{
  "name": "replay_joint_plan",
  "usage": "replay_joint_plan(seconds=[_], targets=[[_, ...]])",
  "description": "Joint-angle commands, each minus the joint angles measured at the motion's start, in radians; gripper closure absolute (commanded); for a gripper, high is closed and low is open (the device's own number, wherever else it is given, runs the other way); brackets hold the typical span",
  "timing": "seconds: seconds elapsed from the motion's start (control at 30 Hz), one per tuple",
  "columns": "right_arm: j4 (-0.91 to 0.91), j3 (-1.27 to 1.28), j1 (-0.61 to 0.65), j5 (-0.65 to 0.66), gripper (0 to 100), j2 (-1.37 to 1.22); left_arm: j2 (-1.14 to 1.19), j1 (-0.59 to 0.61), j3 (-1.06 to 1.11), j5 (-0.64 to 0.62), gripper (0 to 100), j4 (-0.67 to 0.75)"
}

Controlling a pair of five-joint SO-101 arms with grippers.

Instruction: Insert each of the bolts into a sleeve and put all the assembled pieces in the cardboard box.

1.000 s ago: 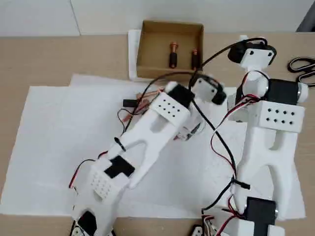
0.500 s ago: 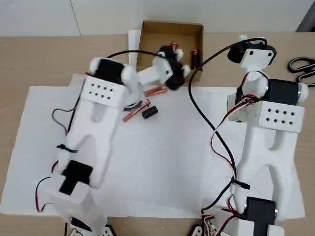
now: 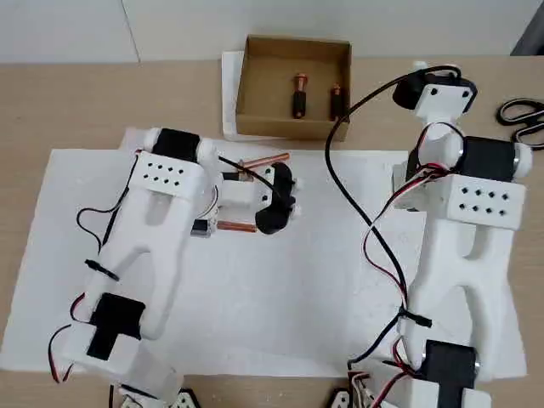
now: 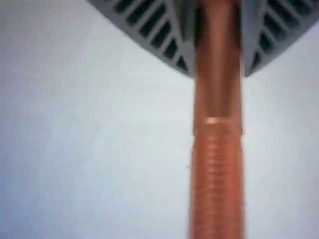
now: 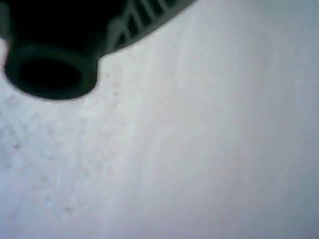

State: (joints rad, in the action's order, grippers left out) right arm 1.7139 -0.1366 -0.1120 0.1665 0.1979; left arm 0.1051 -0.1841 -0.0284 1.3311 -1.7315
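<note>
My left gripper (image 4: 217,69) is shut on a copper bolt (image 4: 217,149), whose threaded end sticks out over the white paper. In the high view the left gripper (image 3: 255,200) hangs low over the paper in front of the cardboard box (image 3: 246,85). One copper bolt (image 3: 263,160) lies beside it toward the box and another bolt (image 3: 236,226) on its near side; which one is held I cannot tell. Two assembled pieces (image 3: 299,95) lie in the box. My right gripper (image 5: 50,30) is shut on a black sleeve (image 5: 50,72), its open end showing.
A large white paper sheet (image 3: 297,297) covers the wooden table. The right arm (image 3: 472,204) stands folded at the right side, with its cable arching toward the box. Scissors (image 3: 523,115) lie at the far right edge.
The left arm swung from beside the right arm to the box's front edge, then drew back over the paper by the bolts. The right arm has kept still.
</note>
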Motion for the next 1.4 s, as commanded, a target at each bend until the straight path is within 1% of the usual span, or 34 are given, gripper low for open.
replay_joint_plan(seconds=[0.0, 0.13, 0.33, 0.47, 0.63, 0.83, 0.97, 1.03, 1.1, 1.17, 1.37], targets=[[-0.013, -0.052, 0.007, -0.002, 99.5, 0.045, 0.003, 0.026, -0.001, 0.213, 98, -0.014], [-0.008, -0.081, 0.050, -0.002, 99.5, 0.045, 0.058, 0.057, -0.001, 0.265, 96, 0.020], [-0.007, -0.118, 0.113, -0.002, 99.5, 0.045, 0.161, 0.074, -0.001, 0.272, 96, 0.110], [-0.007, -0.118, 0.114, -0.002, 99.5, 0.045, 0.236, 0.074, -0.001, 0.272, 96, 0.167], [-0.005, -0.118, 0.114, -0.002, 99.5, 0.045, 0.287, 0.074, -0.002, 0.252, 93, 0.249], [-0.004, -0.118, 0.116, -0.002, 99.5, 0.045, 0.287, 0.075, -0.036, 0.209, 92, 0.241], [-0.005, -0.118, 0.116, -0.002, 99.5, 0.045, 0.287, 0.075, -0.166, 0.071, 92, 0.161], [-0.007, -0.118, 0.116, -0.002, 99.5, 0.045, 0.287, 0.075, -0.254, -0.055, 92, 0.098], [-0.010, -0.118, 0.114, -0.002, 99.5, 0.045, 0.287, 0.072, -0.369, -0.215, 92, 0.032], [-0.012, -0.118, 0.114, -0.002, 99.5, 0.045, 0.287, 0.074, -0.484, -0.400, 92, -0.023], [-0.013, -0.164, 0.114, -0.002, 99.5, 0.045, 0.285, 0.092, -0.647, -0.997, 92, -0.020]])
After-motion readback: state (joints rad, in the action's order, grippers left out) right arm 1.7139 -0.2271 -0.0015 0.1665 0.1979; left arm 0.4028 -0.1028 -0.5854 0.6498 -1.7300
